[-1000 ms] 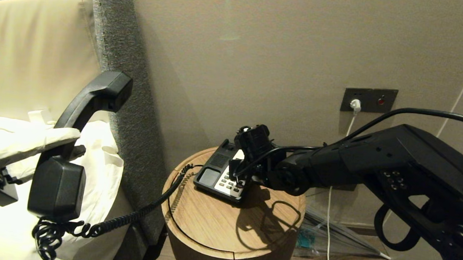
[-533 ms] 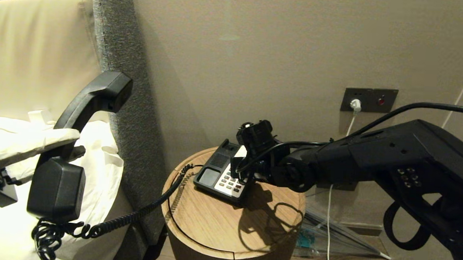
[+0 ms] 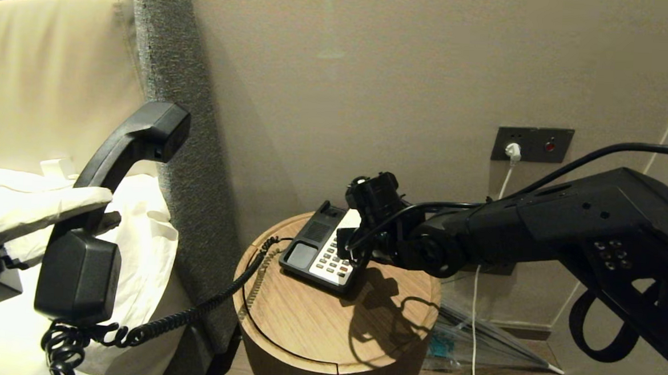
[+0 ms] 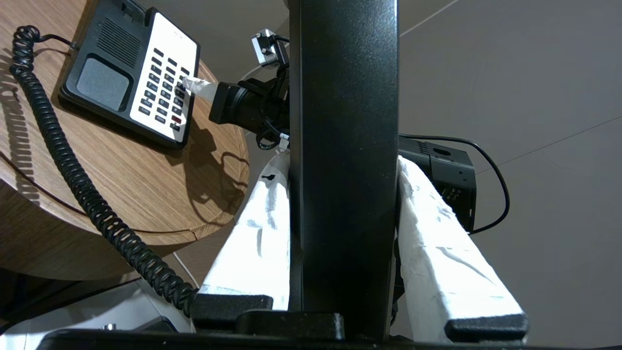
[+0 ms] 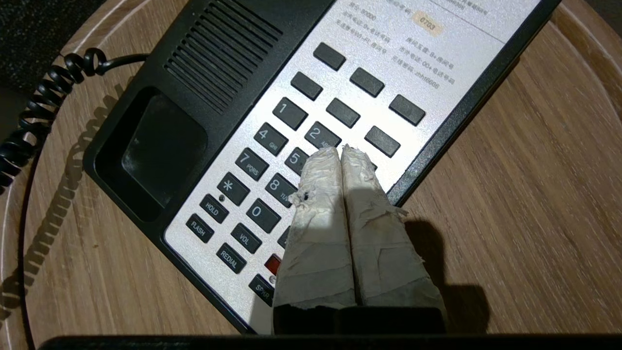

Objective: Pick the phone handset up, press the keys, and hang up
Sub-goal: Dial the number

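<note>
Black, curved plastic, the handset [image 3: 104, 210] hangs at about nine o'clock in the head view, nearest the camera, clamped around its slim middle bar by the left gripper [image 4: 344, 228], whose white cloth-wrapped fingers [image 4: 437, 243] press either flank. Its blocky lower end [image 3: 78, 277] points down, its upper end [image 3: 154, 129] tilts up toward a grey, nubby headboard edge [image 3: 173, 87]; cream padding [image 3: 43, 69] and a white pillow [image 3: 137, 228] lie behind. From the lower end a glossy coiled cord [image 3: 190, 314] loops toward two o'clock, up onto a round wood-grain table [image 3: 326, 330]. Farther back, near centre, the black phone base [image 3: 308, 249] sits on that table, with a ribbed speaker grille and an empty rectangular cradle [image 5: 155, 150]. Its matte cream faceplate carries the keys [image 5: 272, 160], small dark rectangles with one red. The right gripper [image 5: 338, 151], reaching in from three o'clock, has its taped, frayed fingers pressed together with nothing between them, tips just by the 2 and 5 keys; contact cannot be told. Beyond, between two and three o'clock, a dark wall socket plate [image 3: 533, 143] holds a white plug.
</note>
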